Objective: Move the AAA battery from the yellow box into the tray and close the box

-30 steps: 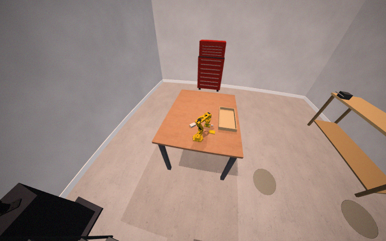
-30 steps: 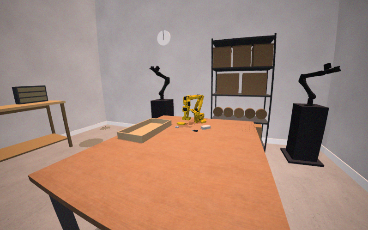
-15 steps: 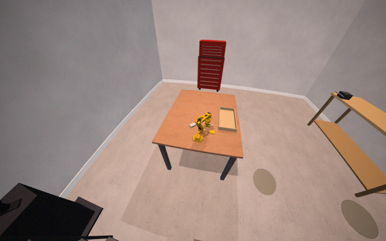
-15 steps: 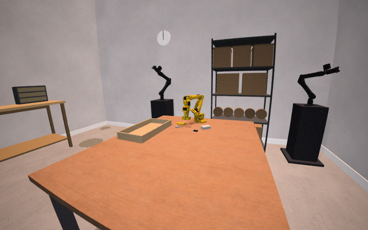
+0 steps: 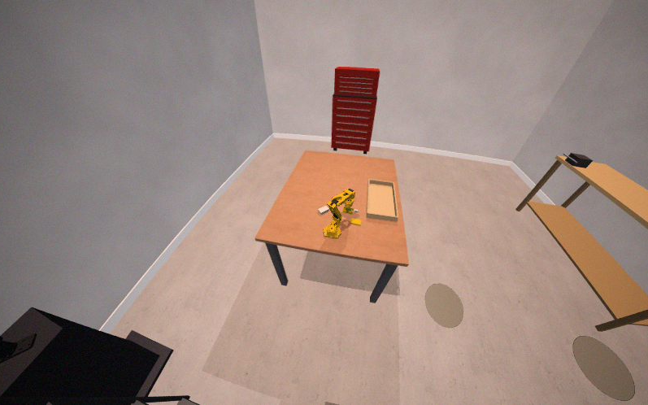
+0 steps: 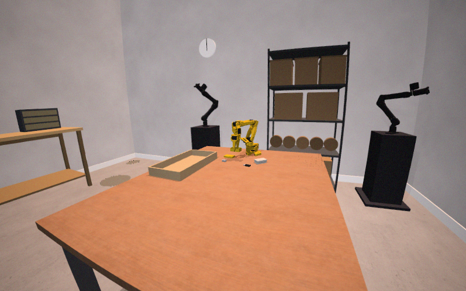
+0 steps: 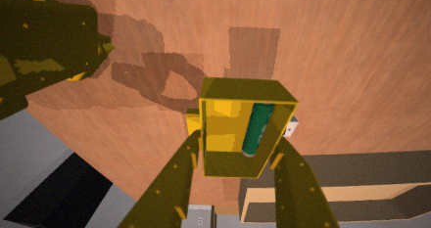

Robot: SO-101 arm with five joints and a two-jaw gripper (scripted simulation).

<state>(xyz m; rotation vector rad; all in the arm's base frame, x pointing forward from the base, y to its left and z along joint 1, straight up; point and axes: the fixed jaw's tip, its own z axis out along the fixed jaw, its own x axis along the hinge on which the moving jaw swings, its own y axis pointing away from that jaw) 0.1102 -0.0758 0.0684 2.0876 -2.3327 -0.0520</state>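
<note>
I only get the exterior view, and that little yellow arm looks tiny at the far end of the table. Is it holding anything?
Observer: Yes. The wrist view shows the end effector shut on the yellow box, which has no lid on.
Operator: Is anything inside it?
Observer: A green AAA battery lies against one inner wall.
Operator: Is the box over that tray yet?
Observer: No. In the top view the box is beside the tray, outside its wall.
</note>
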